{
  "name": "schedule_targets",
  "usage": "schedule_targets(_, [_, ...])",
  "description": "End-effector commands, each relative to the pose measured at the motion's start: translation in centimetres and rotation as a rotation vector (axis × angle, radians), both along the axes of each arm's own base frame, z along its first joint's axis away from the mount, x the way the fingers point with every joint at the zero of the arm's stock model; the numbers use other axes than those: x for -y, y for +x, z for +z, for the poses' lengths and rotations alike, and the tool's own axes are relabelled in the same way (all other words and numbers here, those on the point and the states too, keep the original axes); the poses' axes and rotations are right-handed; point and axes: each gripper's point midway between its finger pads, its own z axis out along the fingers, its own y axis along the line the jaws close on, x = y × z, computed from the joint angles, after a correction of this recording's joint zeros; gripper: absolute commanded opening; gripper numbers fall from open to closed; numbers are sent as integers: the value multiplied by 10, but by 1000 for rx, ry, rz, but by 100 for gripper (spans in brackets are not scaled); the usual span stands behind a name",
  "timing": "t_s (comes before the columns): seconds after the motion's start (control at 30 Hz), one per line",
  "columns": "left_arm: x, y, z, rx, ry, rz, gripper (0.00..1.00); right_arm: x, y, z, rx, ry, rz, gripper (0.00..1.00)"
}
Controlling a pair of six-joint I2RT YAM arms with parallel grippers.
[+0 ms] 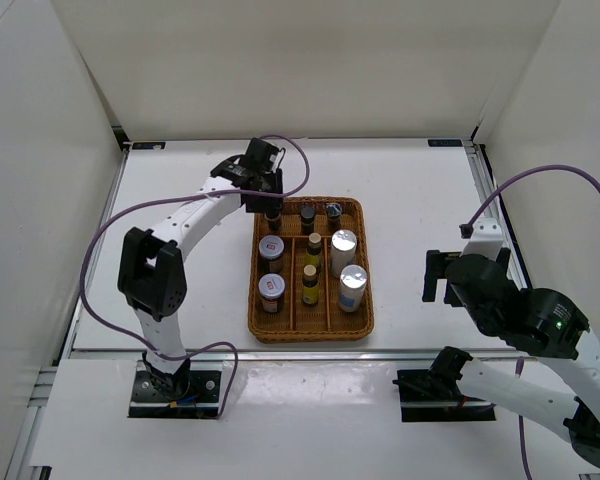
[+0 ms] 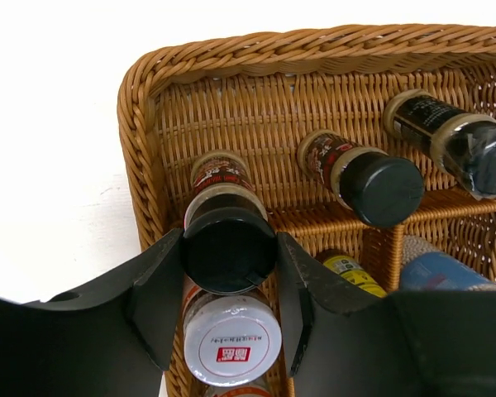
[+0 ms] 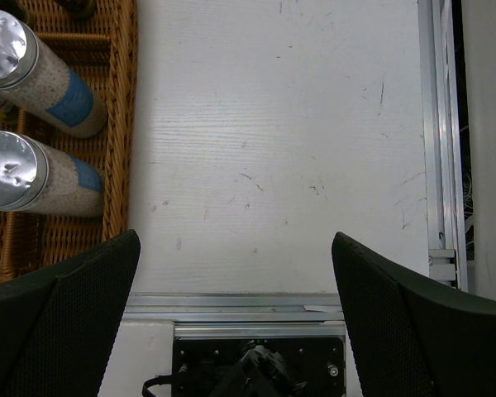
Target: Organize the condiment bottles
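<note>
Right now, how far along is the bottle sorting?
Nearly done: all nine bottles stand in the wicker basket, grouped by type. In hand: left gripper clamps the black-capped jar in its far-left corner. Left, probably: release and retract. Right gripper hangs open, idle.

We are seeing basket (image 2: 231, 58) showing rough woven wicker, glossy brown. We are noting dark jar (image 2: 228, 248) wearing smooth black plastic cap, faint sheen. Cylinders (image 3: 33, 175) showing dented shiny metallic tops, grainy-looking sides. Desk (image 3: 273, 149) looking matt white, lightly scuffed.
</note>
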Motion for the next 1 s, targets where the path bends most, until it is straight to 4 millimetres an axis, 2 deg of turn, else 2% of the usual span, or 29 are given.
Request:
schedule_targets(0.0, [3,9,10,40,-3,6,15,-5,4,1,14,9,3,100])
schedule_targets(0.03, [4,10,14,48,-7,6,16,-5,4,1,14,9,3,100])
schedule_targets(0.1, [5,11,3,28,4,5,17,-5,4,1,14,9,3,100])
schedule_targets(0.13, [6,13,7,36,-1,6,19,-5,4,1,14,9,3,100])
schedule_targets(0.2, [6,14,-5,15,17,-2,19,-5,4,1,14,9,3,100])
schedule_targets(0.23, [8,15,-2,19,6,-7,20,-5,4,1,14,9,3,100])
schedule_targets(0.27, [8,15,-7,10,11,-8,20,-5,4,1,14,9,3,100])
schedule_targets(0.37, [8,15,-12,1,16,-8,26,-5,4,1,14,9,3,100])
schedule_targets(0.43, [9,17,-8,9,12,-8,38,-4,3,2,19,17,3,100])
schedule_targets(0.47, [9,17,-8,9,12,-8,51,-4,3,2,19,17,3,100])
schedule_targets(0.53, [9,17,-2,18,13,-15,67,-4,3,2,19,17,3,100])
schedule_targets(0.57, [7,17,5,36,13,-8,83,-4,3,2,19,17,3,100])
schedule_targets(0.6, [6,20,14,61,14,-10,94,-4,3,2,19,17,3,100])
schedule_targets(0.63, [5,21,24,77,14,-4,100,-4,3,2,19,17,3,100])
schedule_targets(0.7, [2,21,52,125,2,-4,100,-4,3,2,19,17,3,100])
schedule_targets(0.83, [-12,6,114,240,-17,-4,100,-4,3,2,19,17,3,100])
schedule_targets(0.87, [-23,-6,146,309,-39,14,100,-5,2,2,13,21,11,100])
schedule_targets(0.93, [-39,-22,162,359,-13,15,100,-7,2,0,2,10,24,100])
schedule_targets(0.97, [-52,-39,189,426,-30,21,100,-7,2,0,2,2,29,100])
